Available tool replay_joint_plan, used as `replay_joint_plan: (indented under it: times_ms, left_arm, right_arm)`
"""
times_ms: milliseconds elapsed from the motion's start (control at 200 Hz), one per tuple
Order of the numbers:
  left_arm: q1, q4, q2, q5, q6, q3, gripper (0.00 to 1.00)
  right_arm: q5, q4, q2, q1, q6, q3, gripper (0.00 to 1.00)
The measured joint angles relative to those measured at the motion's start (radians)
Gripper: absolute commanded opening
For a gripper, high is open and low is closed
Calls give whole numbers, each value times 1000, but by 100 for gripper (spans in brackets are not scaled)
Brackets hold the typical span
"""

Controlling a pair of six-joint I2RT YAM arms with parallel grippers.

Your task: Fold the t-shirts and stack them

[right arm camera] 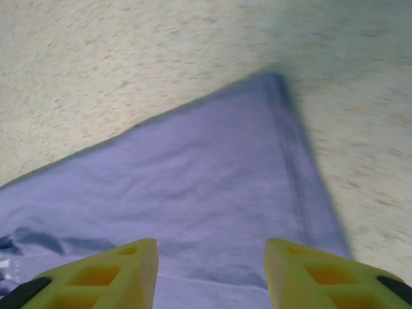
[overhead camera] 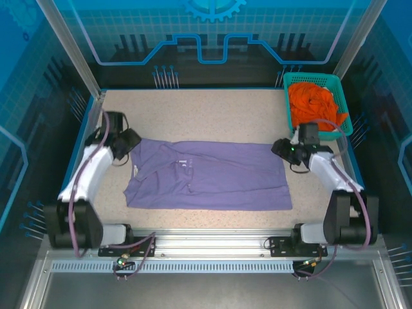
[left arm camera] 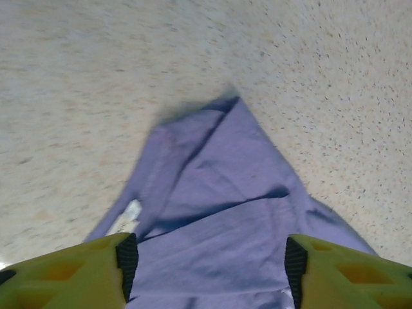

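T-shirt [overhead camera: 209,175] under both | left gripper [left arm camera: 209,262] — unclenched, collar end | right gripper [right arm camera: 211,269] — unclenched, hem corner

The lavender t-shirt [overhead camera: 206,177] is one plain purple tone, with a small white label [left arm camera: 127,217], and the orange t-shirt [overhead camera: 311,103] is bright against the teal mesh of the basket [overhead camera: 313,78]. The table [overhead camera: 206,112] is beige with fine dark speckles. My left gripper [left arm camera: 206,270] and my right gripper [right arm camera: 211,273] are yellow-green, and the pads [left arm camera: 127,261] of the left one are black.

open table [overhead camera: 212,112] behind shirt [overhead camera: 219,177], basket [overhead camera: 313,76] far right
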Motion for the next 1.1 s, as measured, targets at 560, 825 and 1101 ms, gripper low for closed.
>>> replay_joint_plan:
  times_ms: [560,825,1101]
  left_arm:
    - [-24,-148,651,71,192,478,60]
    - [-7,-142,696,71,208,497,48]
    - [16,-126,723,71,205,497,8]
  right_arm:
    - [111,-222,543,130,-92,424,38]
    - [131,-246,561,130,-95,449,38]
    - [144,-273,601,116,-90,488,37]
